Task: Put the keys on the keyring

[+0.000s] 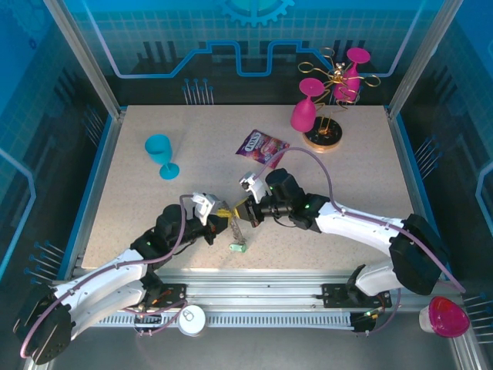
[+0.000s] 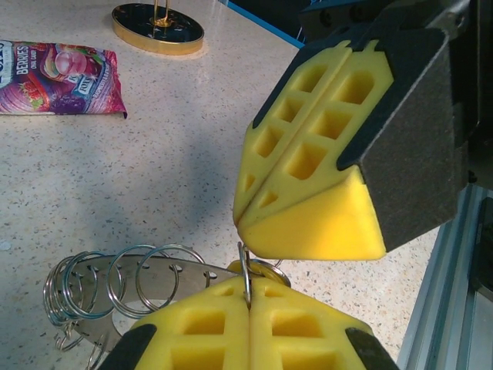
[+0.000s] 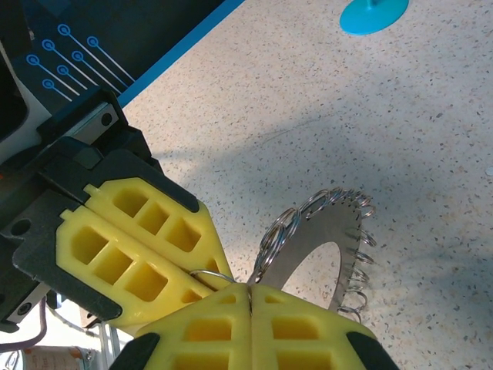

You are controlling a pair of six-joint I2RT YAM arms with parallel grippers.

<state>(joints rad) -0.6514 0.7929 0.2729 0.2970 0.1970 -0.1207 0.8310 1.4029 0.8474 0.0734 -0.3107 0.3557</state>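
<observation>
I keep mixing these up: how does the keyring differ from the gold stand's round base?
The keyring is flat grey metal with a hole and wire loops round its rim; the base is a dark disc with a gold edge and a rod rising from it. The keyring is pinched between the left claw and right claw, both shut; the base sits on the table, far right. Both are round and flat.

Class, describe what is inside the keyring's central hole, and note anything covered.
Through the keyring's hole, bare speckled table shows, with no key in it. The hole's lower edge runs behind the right gripper's yellow fingers, so that part is hidden.
</observation>
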